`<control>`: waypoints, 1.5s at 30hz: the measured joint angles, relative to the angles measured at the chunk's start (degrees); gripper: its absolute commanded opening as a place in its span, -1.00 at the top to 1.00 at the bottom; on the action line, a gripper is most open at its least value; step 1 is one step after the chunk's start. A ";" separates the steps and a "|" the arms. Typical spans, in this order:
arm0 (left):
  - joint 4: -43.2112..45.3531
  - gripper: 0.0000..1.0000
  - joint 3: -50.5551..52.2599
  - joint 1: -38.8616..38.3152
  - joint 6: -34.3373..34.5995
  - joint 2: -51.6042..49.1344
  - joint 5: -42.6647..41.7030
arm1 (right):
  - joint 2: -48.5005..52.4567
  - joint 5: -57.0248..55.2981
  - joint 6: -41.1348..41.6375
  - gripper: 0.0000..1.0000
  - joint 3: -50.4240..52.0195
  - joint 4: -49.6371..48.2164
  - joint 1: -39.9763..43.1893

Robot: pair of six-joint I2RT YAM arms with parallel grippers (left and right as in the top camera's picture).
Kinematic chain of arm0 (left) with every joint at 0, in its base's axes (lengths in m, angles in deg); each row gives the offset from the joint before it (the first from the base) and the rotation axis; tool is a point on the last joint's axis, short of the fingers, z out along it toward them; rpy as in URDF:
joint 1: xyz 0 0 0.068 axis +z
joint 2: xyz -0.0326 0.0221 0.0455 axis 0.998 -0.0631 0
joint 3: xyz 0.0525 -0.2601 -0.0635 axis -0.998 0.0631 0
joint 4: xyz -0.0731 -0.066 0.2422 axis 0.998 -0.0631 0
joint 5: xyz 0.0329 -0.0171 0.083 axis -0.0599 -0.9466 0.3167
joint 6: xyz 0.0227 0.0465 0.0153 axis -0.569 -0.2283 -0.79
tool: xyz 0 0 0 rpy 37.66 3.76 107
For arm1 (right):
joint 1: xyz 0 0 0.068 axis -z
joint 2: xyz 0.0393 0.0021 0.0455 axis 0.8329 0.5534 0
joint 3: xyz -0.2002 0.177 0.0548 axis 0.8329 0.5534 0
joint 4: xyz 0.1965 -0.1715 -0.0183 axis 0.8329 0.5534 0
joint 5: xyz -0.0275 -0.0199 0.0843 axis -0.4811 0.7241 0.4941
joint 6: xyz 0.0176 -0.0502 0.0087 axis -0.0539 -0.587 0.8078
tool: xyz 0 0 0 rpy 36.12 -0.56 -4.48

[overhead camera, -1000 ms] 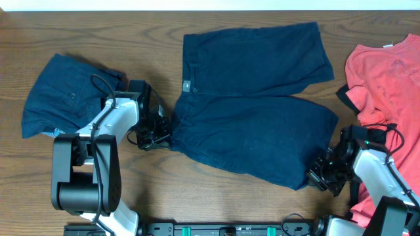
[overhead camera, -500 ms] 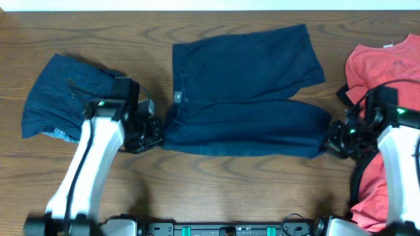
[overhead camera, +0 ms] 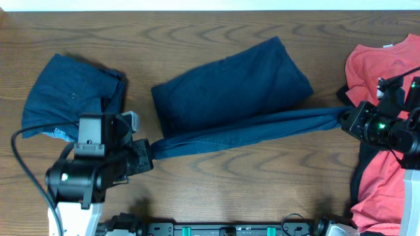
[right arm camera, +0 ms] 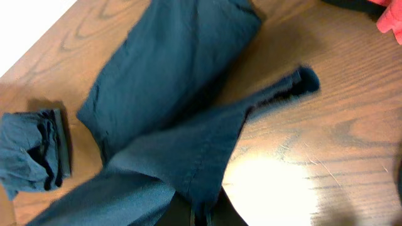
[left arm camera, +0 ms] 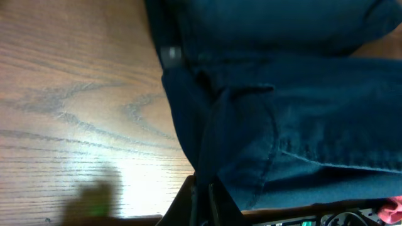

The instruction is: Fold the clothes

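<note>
Gripping the dark navy blue fabric shorts [overhead camera: 230,92], your left claw [overhead camera: 148,153] clenches the waistband end and your right claw [overhead camera: 346,119] the leg end. The cloth stretches between them, its far half lying beyond on the wooden worktop [overhead camera: 262,190].

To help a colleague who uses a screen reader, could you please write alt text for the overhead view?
Two robot arms hold one half of the navy shorts in a taut band, left fingers gripping one end and right fingers the other; the rest lies on the wooden table. Another navy garment lies at left, a coral-red T-shirt at right.
</note>
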 measured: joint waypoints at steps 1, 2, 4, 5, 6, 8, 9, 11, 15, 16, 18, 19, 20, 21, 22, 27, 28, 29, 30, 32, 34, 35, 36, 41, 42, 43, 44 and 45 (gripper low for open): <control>0.09 0.88 0.00 0.00 0.00 0.42 0.00 | 0.07 0.09 0.46 0.98 0.02 -0.76 0.00; 0.35 0.88 0.00 0.00 0.00 0.66 0.00 | 0.35 0.26 0.96 0.98 0.02 -1.79 0.00; 1.36 0.88 -0.02 -0.04 0.00 0.59 0.04 | 1.05 0.79 1.84 0.97 0.04 -4.17 0.00; 2.19 0.88 -0.02 -0.07 0.02 0.20 0.07 | 1.73 1.11 2.47 0.98 0.04 -5.86 -0.09; 3.30 0.88 -0.02 -0.11 0.00 -0.42 0.13 | 2.34 1.29 3.02 0.97 0.07 -7.39 -0.39; 6.12 0.88 -0.04 -0.33 -0.02 -2.19 1.09 | 4.61 1.42 4.33 0.97 0.15 -11.50 -1.62; 7.85 0.88 -0.09 -0.31 -0.02 -3.43 1.53 | 5.70 1.68 4.92 0.97 0.20 -13.31 -2.05; 11.78 0.88 -0.13 -0.37 -0.39 -6.69 2.43 | 8.66 1.68 5.84 0.97 0.28 -17.79 -3.21; 18.21 0.88 -0.22 -0.37 -1.16 -14.19 3.61 | 15.34 1.73 6.80 0.97 0.46 -28.09 -5.66; 19.96 0.88 -0.24 -0.37 -1.18 -16.35 3.89 | 17.51 1.62 6.97 0.97 0.52 -31.47 -6.34; 23.23 0.88 -0.26 -0.37 -1.33 -19.98 4.17 | 21.11 1.62 7.58 0.97 0.59 -37.24 -7.28; 25.16 0.88 -0.28 -0.37 -1.36 -22.08 4.37 | 22.95 1.60 7.85 0.97 0.61 -39.98 -7.65; 26.99 0.88 -0.31 -0.37 -1.36 -23.87 4.44 | 24.48 1.53 8.02 0.98 0.61 -42.38 -7.89; 28.63 0.88 -0.35 -0.37 -1.36 -25.35 4.55 | 26.34 1.51 8.20 0.98 0.63 -44.94 -8.20; 30.23 0.88 -0.39 -0.37 -1.38 -27.10 4.63 | 28.46 1.42 8.48 0.97 0.66 -47.91 -8.55; 34.86 0.66 -0.44 -0.42 -1.68 -33.24 5.66 | 37.94 1.05 9.73 0.63 0.70 -60.59 -10.08; 35.17 0.45 -0.44 -0.31 -1.66 -34.38 6.38 | 39.80 0.52 9.92 0.13 0.70 -63.14 -10.38; 35.32 0.02 -0.44 -0.20 -1.86 -35.54 7.19 | 41.29 -0.17 10.29 -0.19 0.68 -64.83 -10.49; 35.52 -0.41 -0.44 -0.04 -1.92 -36.79 7.72 | 43.04 -0.70 10.21 -0.40 0.68 -66.14 -10.58; 35.65 -0.65 -0.44 0.09 -1.73 -38.77 8.66 | 45.70 -1.51 10.19 -0.54 0.68 -66.71 -10.56; 35.06 -0.67 -0.44 0.11 -1.68 -39.74 9.03 | 47.04 -1.84 9.68 -0.56 0.68 -64.43 -10.36; 34.25 -0.67 -0.44 0.11 -1.68 -39.93 9.22 | 47.28 -1.86 9.14 -0.58 0.76 -62.86 -10.27; 33.11 -0.68 -0.44 0.11 -1.68 -39.95 9.27 | 47.28 -1.77 8.39 -0.60 0.79 -60.92 -10.05; 26.12 -0.60 -0.44 0.07 -1.68 -39.95 8.15 | 46.90 -1.53 1.44 -0.60 0.50 -45.40 -8.22; 25.14 -0.57 -0.42 0.04 -1.68 -39.95 7.72 | 46.88 -1.60 0.37 -0.60 0.50 -42.40 -7.67; 24.57 -0.54 -0.37 -0.07 -1.68 -39.95 7.10 | 46.86 -1.81 -0.79 -0.58 0.50 -39.23 -7.08; 24.39 -0.51 -0.28 -0.33 -1.64 -39.95 6.58 | 46.84 -2.16 -1.79 -0.57 0.52 -36.17 -6.58; 24.70 -0.48 -0.09 -0.72 -1.70 -39.95 6.05 | 46.84 -2.86 -2.64 -0.57 0.57 -33.55 -6.16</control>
